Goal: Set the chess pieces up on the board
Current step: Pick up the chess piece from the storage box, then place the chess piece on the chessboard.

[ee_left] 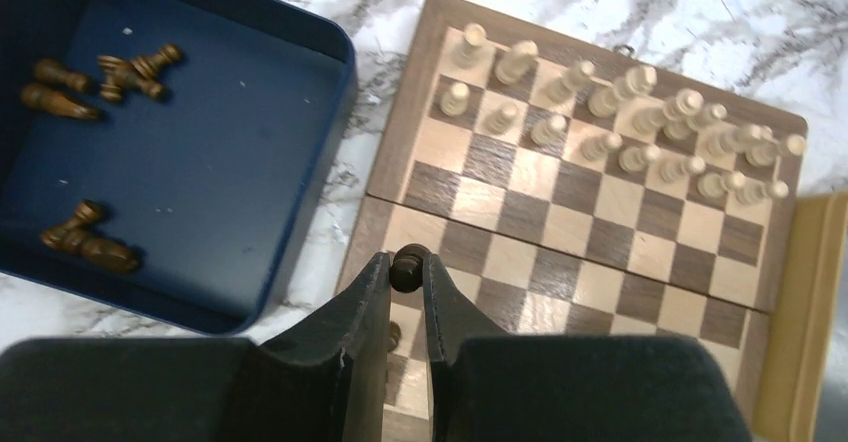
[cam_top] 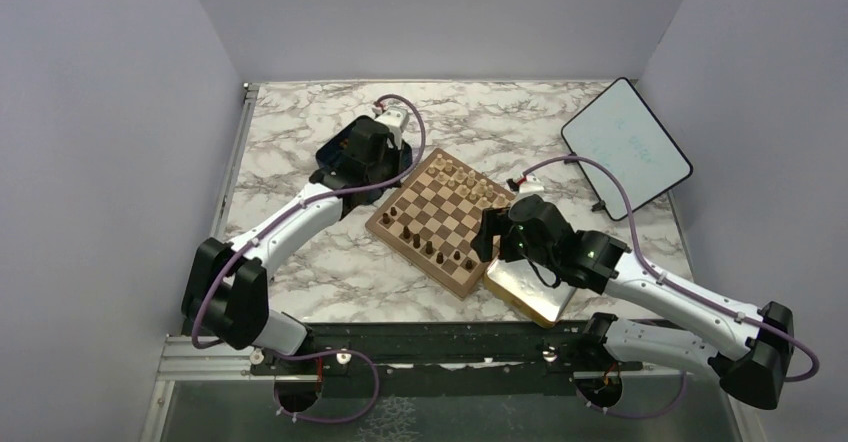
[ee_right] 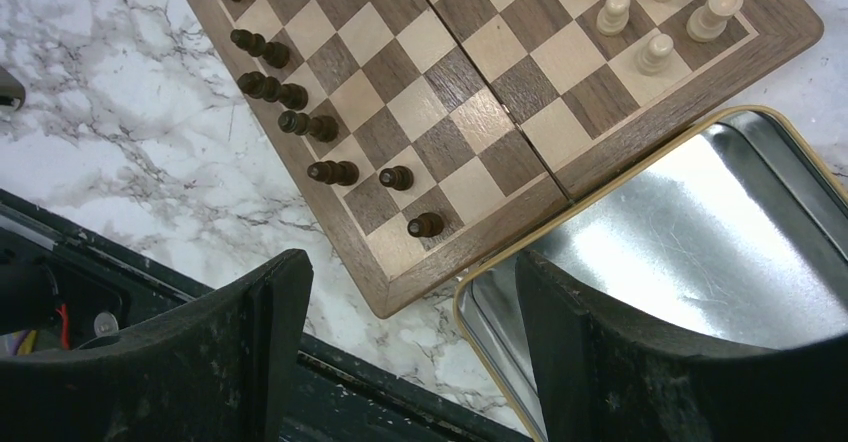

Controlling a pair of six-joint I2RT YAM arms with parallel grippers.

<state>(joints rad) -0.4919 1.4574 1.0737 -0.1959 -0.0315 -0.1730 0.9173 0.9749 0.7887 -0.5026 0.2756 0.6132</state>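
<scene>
The chessboard point(cam_top: 440, 217) lies turned like a diamond in the middle of the marble table. Several dark chess pieces point(ee_right: 333, 172) stand along its near-left side, and pale pieces point(ee_left: 620, 122) fill the far-right side. My left gripper point(ee_left: 407, 258) is shut on a dark chess piece point(ee_left: 408, 274) and holds it above the board's left edge point(ee_left: 375, 232). In the top view the left gripper point(cam_top: 388, 184) is at the board's left corner. My right gripper point(ee_right: 410, 272) is open and empty, over the board's near corner and the tray; it also shows in the top view point(cam_top: 488, 240).
A dark blue box point(ee_left: 250, 162) left of the board holds several loose dark pieces point(ee_left: 120, 72). A gold-rimmed metal tray point(ee_right: 690, 232) lies against the board's near-right side. A white tablet point(cam_top: 625, 147) lies at the back right. The table's front edge point(ee_right: 350, 372) is nearer than the right gripper.
</scene>
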